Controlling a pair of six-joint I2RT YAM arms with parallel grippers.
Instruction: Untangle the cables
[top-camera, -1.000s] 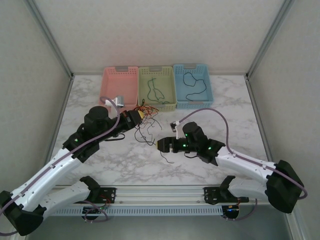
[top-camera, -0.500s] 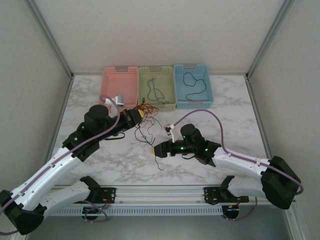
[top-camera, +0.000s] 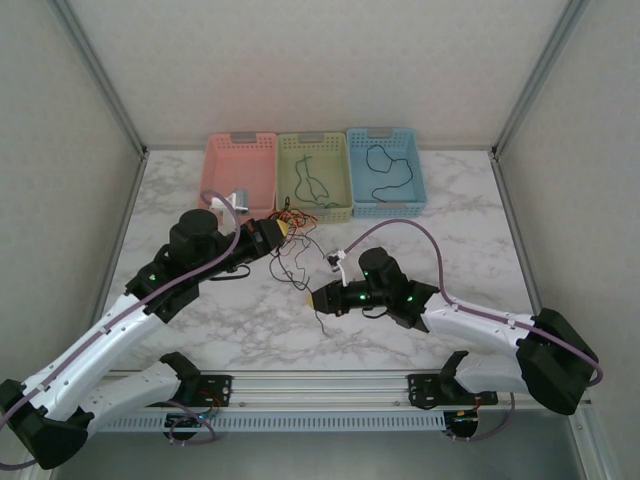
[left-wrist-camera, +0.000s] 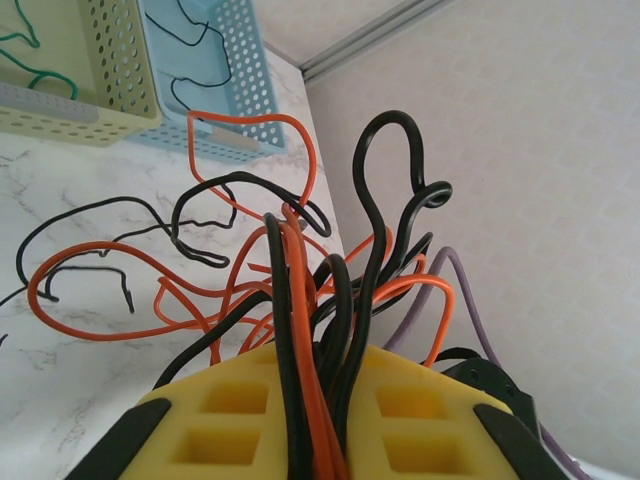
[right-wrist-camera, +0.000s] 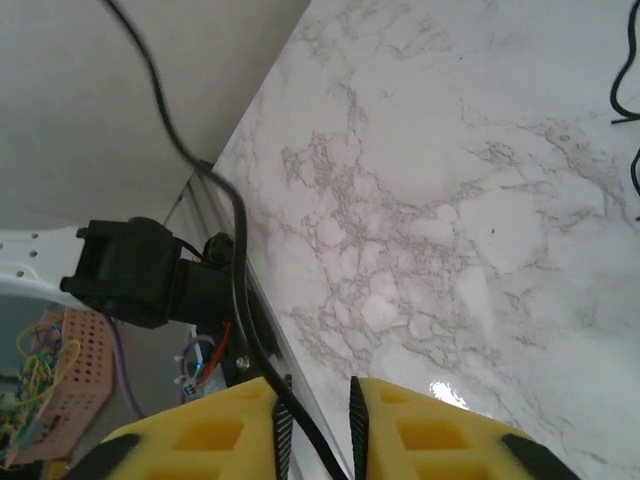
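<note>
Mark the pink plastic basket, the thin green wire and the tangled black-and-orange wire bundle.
pink plastic basket (top-camera: 232, 165), top view, bare floor.
thin green wire (top-camera: 303, 178), top view, middle stretch.
tangled black-and-orange wire bundle (left-wrist-camera: 300, 300), left wrist view, central orange strand.

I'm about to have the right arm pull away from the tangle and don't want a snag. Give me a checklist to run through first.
1. Left pincer clamped on the cable bundle: ok, black and red-orange strands sit between its yellow pads.
2. Right pincer has one strand alone: ok, a single black cable passes between its jaws.
3. That cable actually pinched: cannot tell.
4. Bundle loosened: not ok, strands loop through one another.
5. Blue basket has bare floor left: ok.
</note>
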